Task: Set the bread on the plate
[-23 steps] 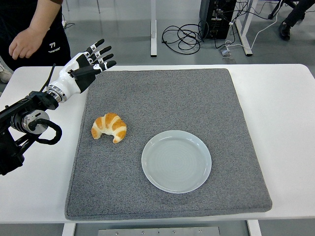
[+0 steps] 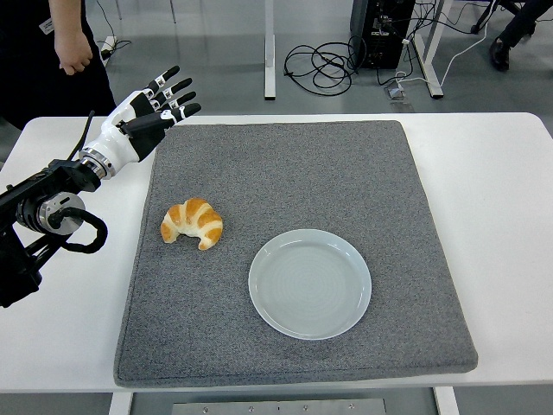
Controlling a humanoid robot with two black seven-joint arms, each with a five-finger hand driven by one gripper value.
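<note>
Bread (image 2: 192, 224) sits untouched on the grey mat (image 2: 285, 173), just left of the empty plate (image 2: 309, 283).
Left hand (image 2: 143, 112) hangs up at the mat's far left corner, fingers spread, gripping nothing, well clear of the bread. Risk from here: that curved, glossy crust could roll or slip out of a loose pinch, or get nudged across the mat, and drop short of the plate's rim.

Rough grey felt-like mat (image 2: 285, 173), glossy smooth pale plate (image 2: 309, 284), matt white table (image 2: 501, 190), golden-crusted bread (image 2: 193, 224).
</note>
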